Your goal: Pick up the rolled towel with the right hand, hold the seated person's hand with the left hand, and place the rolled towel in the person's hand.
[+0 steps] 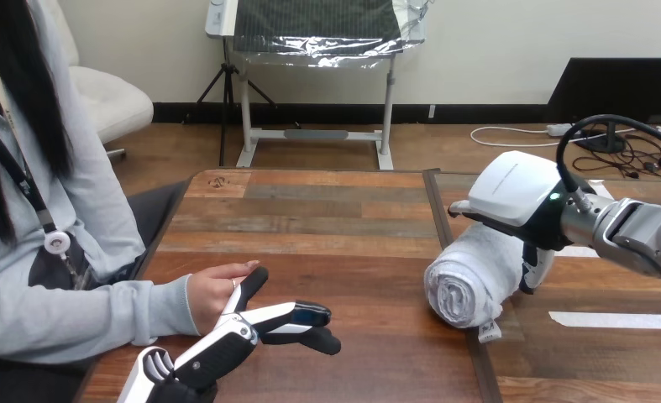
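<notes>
Rolled towel (465, 285) shows against the table (327, 210), right of centre, just past the dark seam in the boards. Its spiral end faces the camera, w/ a small tag at the bottom. Your right hand (516, 189) sits on top of it, white shell up. Its fingers (535, 267) curl down the roll's right side, so it's set open round the towel. Can't tell if the roll rests on the wood or is just off it.

Well apart, at the view's left, the person's hand (213, 294) lies on the table, fingers pointing toward centre. Your left hand (226, 340) comes in from the bottom edge just beside it, fingers straight & a bit spread, pointing right. One digit lies against the person's fingertips: touching, not wrapped round. A strip of white tape (616, 319) lies on the table right of the towel.
</notes>
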